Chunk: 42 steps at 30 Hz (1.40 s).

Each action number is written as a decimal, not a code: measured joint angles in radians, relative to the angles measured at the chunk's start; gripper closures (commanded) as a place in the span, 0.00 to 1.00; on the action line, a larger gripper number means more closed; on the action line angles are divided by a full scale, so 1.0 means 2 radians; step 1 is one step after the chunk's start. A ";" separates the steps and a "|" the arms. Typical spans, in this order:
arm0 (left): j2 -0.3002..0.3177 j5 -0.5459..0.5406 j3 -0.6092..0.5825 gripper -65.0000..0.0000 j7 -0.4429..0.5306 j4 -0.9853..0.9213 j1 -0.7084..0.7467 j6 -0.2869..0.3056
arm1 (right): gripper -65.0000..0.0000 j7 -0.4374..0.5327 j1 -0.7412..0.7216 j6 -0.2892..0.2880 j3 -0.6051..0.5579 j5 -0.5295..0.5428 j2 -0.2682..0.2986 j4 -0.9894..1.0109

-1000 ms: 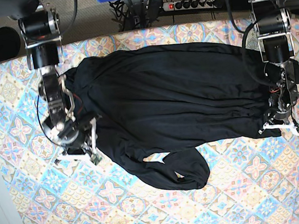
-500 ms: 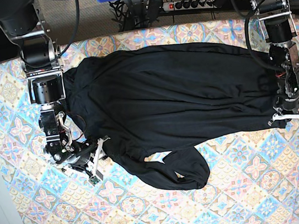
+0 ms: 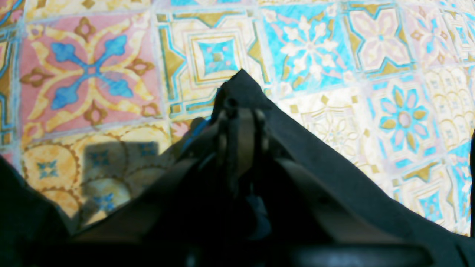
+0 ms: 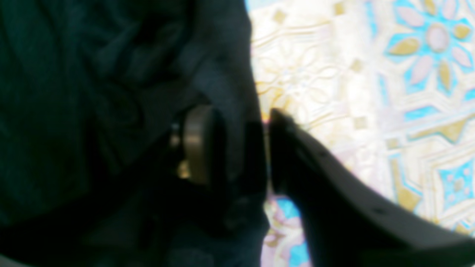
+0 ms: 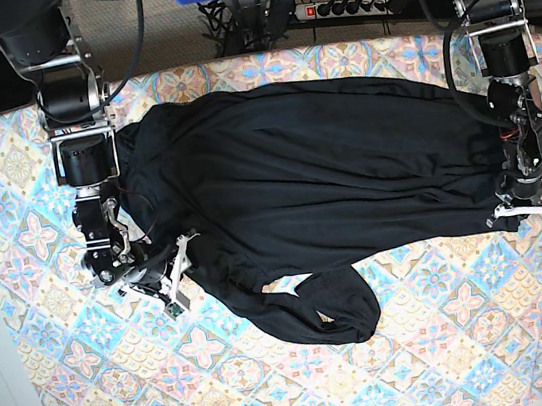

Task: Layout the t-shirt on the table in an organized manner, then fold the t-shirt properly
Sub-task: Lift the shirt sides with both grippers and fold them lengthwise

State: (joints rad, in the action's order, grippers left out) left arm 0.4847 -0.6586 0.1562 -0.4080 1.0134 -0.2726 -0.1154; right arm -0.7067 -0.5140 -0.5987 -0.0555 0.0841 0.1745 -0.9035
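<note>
Probably robotics lab: power strip (image 5: 344,7) and cable tangle (image 5: 224,13) behind patterned table (image 5: 278,394).

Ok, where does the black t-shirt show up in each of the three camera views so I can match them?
Base: the t-shirt spreads across the upper middle of the table.
Left wrist: a pinched point of it at centre, in the shut left hand.
Right wrist: it fills the left half, its edge between the right hand's fingers.
Shared landmark: the pastel tile-pattern cloth.
</note>
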 measured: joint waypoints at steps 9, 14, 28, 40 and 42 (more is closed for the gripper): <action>0.000 0.000 0.000 1.00 -0.002 0.020 -0.016 0.000 | 1.00 0.000 0.000 -0.028 0.005 0.000 0.000 0.000; 0.000 0.002 0.000 1.00 -0.002 0.020 -0.037 -0.002 | 1.00 -0.005 0.000 -0.030 0.046 0.054 0.000 -0.002; 0.000 0.000 -0.002 1.00 -0.002 0.020 -0.094 -0.002 | 1.00 -0.050 0.000 -0.031 0.061 0.177 0.066 -0.120; 0.018 -0.023 0.038 1.00 -0.003 0.040 -0.053 -0.001 | 1.00 -0.132 0.070 -0.030 0.099 0.220 0.080 -0.270; 0.023 -0.029 0.052 1.00 -0.002 0.064 -0.020 -0.006 | 1.00 -0.134 0.105 -0.031 0.097 0.220 0.077 -0.292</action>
State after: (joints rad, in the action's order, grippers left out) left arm 0.5297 -0.7166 0.2596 -0.4114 1.1412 -0.3130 -0.1284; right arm -0.9752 -0.3031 -0.6605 0.1394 0.5251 0.3286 -1.4879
